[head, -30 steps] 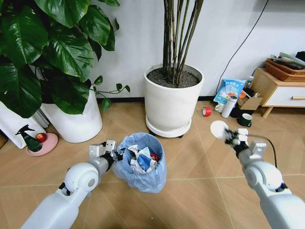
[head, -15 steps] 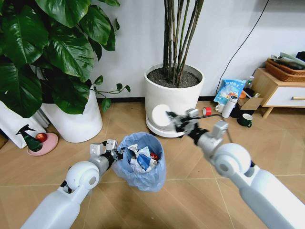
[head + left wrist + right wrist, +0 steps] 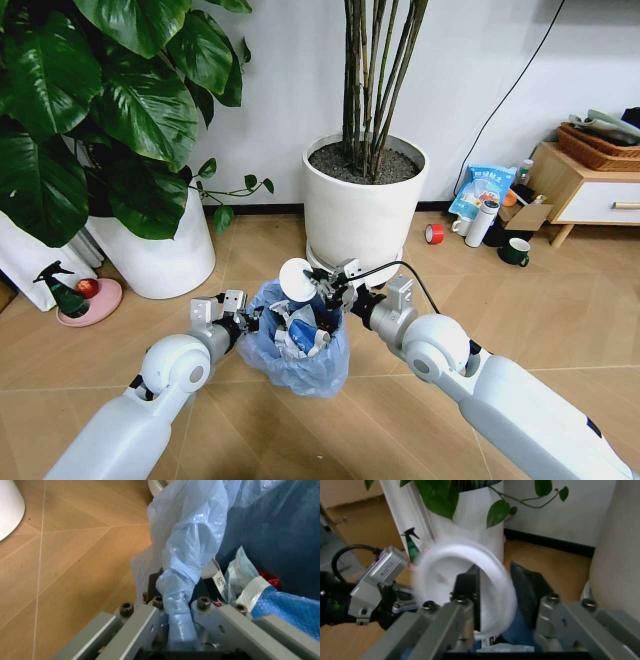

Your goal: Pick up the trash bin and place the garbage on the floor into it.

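Bin [image 3: 297, 340] status: your left claw [image 3: 243, 322] is clamped on the rim and the gathered light-blue bag [image 3: 181, 592], with the bin at the middle of the floor [image 3: 420, 380], in front of the white plant pot [image 3: 362, 215]. Inside it you will find crumpled white paper [image 3: 290, 322], a blue-and-white bottle [image 3: 304, 338] and a red wrapper [image 3: 323, 328]. Your right claw [image 3: 318, 287] is opening to let go of the white round lid [image 3: 296, 278], its edge still between both fingers [image 3: 468, 592], directly above the bin's far rim. The lid stands on edge, clear of the litter below.
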`<state>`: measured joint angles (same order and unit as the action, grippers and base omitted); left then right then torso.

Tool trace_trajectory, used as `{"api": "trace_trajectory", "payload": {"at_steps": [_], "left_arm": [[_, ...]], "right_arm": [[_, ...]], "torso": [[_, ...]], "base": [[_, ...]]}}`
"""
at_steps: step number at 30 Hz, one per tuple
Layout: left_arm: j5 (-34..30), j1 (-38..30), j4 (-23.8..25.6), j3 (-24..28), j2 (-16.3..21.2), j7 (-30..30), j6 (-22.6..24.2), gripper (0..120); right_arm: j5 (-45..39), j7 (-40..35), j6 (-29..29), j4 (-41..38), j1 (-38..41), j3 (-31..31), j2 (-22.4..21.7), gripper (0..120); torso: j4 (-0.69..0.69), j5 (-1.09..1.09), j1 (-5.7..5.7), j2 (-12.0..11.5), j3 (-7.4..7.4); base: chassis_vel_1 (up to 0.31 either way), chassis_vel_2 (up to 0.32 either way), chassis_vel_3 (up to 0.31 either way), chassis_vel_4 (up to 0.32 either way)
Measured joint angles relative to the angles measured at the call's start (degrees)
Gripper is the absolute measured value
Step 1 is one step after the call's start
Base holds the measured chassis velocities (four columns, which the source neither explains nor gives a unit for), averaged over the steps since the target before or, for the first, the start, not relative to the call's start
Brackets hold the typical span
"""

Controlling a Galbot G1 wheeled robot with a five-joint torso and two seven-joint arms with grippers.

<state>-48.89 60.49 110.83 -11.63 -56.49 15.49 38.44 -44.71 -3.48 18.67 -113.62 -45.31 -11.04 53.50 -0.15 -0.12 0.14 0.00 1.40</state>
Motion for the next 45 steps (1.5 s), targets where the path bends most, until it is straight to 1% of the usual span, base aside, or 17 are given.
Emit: {"api": "trace_trajectory", "payload": {"at_steps": [1, 2, 7, 8, 9, 10, 11, 12, 16, 17, 20, 24, 28, 30, 32, 35, 45], "left_arm": [[0.0, -0.1, 0.0, 0.0, 0.0, 0.0, 0.0, 0], [0.0, -0.1, 0.0, 0.0, 0.0, 0.0, 0.0, 0], [-0.1, 0.0, 0.2, -0.4, 0.1, 0.0, 0.0, 0], [-0.1, 0.0, 0.2, -0.4, 0.1, 0.0, 0.0, 0], [-0.1, 0.1, 0.3, -0.4, 0.1, 0.1, 0.0, 0], [-0.1, 0.1, 0.3, -0.4, 0.1, 0.1, 0.0, 0], [-0.1, 0.1, 0.4, -0.4, 0.1, 0.1, 0.0, 0], [-0.1, 0.1, 0.4, -0.4, 0.1, 0.1, 0.0, 0], [-0.1, 0.4, 0.9, -0.4, 0.2, 0.4, 0.0, 0], [-0.1, 0.4, 0.9, -0.4, 0.2, 0.4, 0.0, 0], [-0.1, 1.0, 1.4, -1.0, 0.3, 0.6, 0.0, 0], [-0.1, 1.5, 1.8, -1.4, 0.3, 0.7, 0.0, 0], [-0.1, 2.1, 2.4, -1.7, 0.8, 0.8, 0.0, 0], [-0.1, 2.1, 2.4, -1.8, 0.9, 0.8, 0.0, 0], [-0.1, 2.3, 2.6, -1.9, 1.2, 0.8, 0.0, 0], [-0.1, 2.5, 2.7, -2.0, 1.4, 0.8, -0.1, 0], [-0.1, 2.7, 3.1, -1.7, 1.3, 0.8, -0.1, 0]], "right_arm": [[0.0, 0.0, 0.0, 0.1, 0.2, -0.4, 0.0, 30], [0.0, 0.0, 0.0, 0.1, 0.2, -0.4, 0.0, 30], [0.2, 0.0, 0.0, 0.5, 0.2, -0.7, 0.0, 51], [0.2, 0.0, 0.0, 0.5, 0.2, -0.7, 0.0, 51], [0.2, 0.0, 0.0, 0.6, 0.1, -0.6, 0.0, 58], [0.2, -0.1, -0.1, 0.6, 0.0, -0.5, 0.0, 60], [0.2, -0.2, -0.1, 0.6, -0.1, -0.3, 0.0, 67], [0.2, -0.2, -0.1, 0.6, -0.1, -0.3, 0.0, 67], [0.2, -1.7, -0.2, 0.5, -1.1, 2.1, 0.1, 85], [0.2, -1.7, -0.2, 0.5, -1.1, 2.1, 0.1, 85], [1.0, -3.7, -0.7, -0.2, -3.6, 5.9, 0.1, 97], [4.3, -5.6, -1.8, -0.5, -6.6, 9.3, 0.0, 100], [11.6, -7.9, -3.5, -1.4, -12.3, 15.7, 0.1, 100], [12.2, -8.0, -3.5, -1.6, -13.0, 16.5, 0.2, 100], [14.7, -8.0, -3.5, -2.7, -16.4, 20.2, 0.5, 100], [16.3, -8.0, -3.5, -3.6, -19.5, 22.5, 0.9, 100], [17.7, -8.1, -3.3, -6.1, -24.4, 24.4, 1.6, 100]], "torso": [[0.00, 0.00, 0.00, 0.0, 0.00], [0.00, 0.00, 0.00, 0.0, 0.00], [0.00, 0.01, 0.00, 0.0, 0.00], [0.00, 0.01, 0.00, 0.0, 0.00], [0.00, 0.01, 0.00, 0.0, 0.00], [0.00, 0.01, 0.00, 0.0, 0.00], [0.00, 0.01, 0.00, 0.0, 0.00], [0.00, 0.01, 0.00, 0.0, 0.00], [0.00, 0.01, 0.00, 0.0, 0.00], [0.00, 0.01, 0.00, 0.0, 0.00], [0.00, 0.01, 0.00, 0.0, 0.00], [0.00, 0.01, 0.00, 0.0, 0.00], [0.00, 0.01, 0.00, 0.0, -0.01], [0.00, 0.02, 0.00, 0.0, 0.00], [-0.01, 0.00, 0.00, 0.0, -0.01], [-0.01, 0.02, 0.00, 0.0, 0.00], [0.01, 0.01, 0.00, 0.0, 0.00]], "base": [[0.000, 0.000, 0.000, 0.000], [0.000, 0.000, 0.000, 0.000], [0.000, 0.000, 0.000, 0.000], [0.000, 0.000, 0.000, 0.000], [0.000, 0.000, 0.000, 0.000], [0.000, 0.000, 0.000, 0.000], [0.000, 0.000, 0.000, 0.000], [0.000, 0.000, 0.000, 0.000], [0.000, 0.000, 0.000, 0.000], [0.000, 0.000, 0.000, 0.000], [0.000, 0.000, 0.000, 0.000], [0.000, 0.000, 0.000, 0.000], [0.000, 0.000, 0.000, 0.000], [0.000, 0.000, 0.000, 0.000], [0.000, 0.000, 0.000, 0.000], [0.000, 0.000, 0.000, 0.000], [0.000, 0.000, 0.000, 0.000]]}}
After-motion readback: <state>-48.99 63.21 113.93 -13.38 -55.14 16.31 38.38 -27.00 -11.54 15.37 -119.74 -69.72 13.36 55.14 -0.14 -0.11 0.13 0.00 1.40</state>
